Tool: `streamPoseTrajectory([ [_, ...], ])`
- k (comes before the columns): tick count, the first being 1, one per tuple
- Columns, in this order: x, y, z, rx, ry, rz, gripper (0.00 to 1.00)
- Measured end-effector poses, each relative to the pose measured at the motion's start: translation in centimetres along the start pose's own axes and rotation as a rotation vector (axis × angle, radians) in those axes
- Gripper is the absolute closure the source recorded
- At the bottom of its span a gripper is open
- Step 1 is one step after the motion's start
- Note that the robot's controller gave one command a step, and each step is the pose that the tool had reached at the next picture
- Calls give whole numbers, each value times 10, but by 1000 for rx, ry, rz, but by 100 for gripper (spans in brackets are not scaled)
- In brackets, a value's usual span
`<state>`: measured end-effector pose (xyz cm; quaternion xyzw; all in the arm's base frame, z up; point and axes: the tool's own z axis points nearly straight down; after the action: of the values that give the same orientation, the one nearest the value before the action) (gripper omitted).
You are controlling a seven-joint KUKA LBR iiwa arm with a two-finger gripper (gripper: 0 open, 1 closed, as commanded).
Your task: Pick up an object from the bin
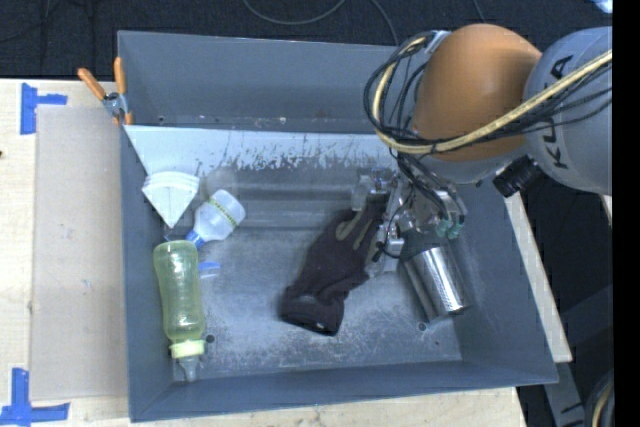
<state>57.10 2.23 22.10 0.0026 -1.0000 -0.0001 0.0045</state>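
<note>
A grey metal bin [250, 80] stands in front of me, and a dark sock [330, 280] lies near the middle of its floor. Everything else is placed from that sock.

The only writing I can read is on the robot arm [585, 115], up and to the right of the sock. Large dark letters from the word KUKA run along its grey casing, and a yellow cable crosses part of them. Beside the lettering, a rounded orange cover [480, 80] sits on the wrist, with black cables looped around it.

The sock is very dark brown or black, soft and crumpled. It lies on a slant, with its wider end low and to the left and its narrower end reaching up and to the right. A paler olive patch shows at the upper end.

The jaws hang from the wrist right at that upper right end of the sock, touching or nearly touching the cloth. The metal parts are crowded together there, so I cannot tell whether the jaws are apart, together or clamped on the sock.

Just to the right of the sock, a shiny silver metal can [435, 280] lies on its side below the wrist. Well to the left, a yellow-green clear plastic bottle [180, 300] lies lengthwise. Above that bottle, still left of the sock, are a small clear plastic bottle [217, 215] and a white paper cone [170, 195].
</note>
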Motion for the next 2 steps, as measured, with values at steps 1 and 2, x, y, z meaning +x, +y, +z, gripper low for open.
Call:
streamPoseTrajectory([
  [1, -1, 0, -5, 0, -8, 1, 0],
  [2, -23, -11, 62, 0, -10, -49, 0],
])
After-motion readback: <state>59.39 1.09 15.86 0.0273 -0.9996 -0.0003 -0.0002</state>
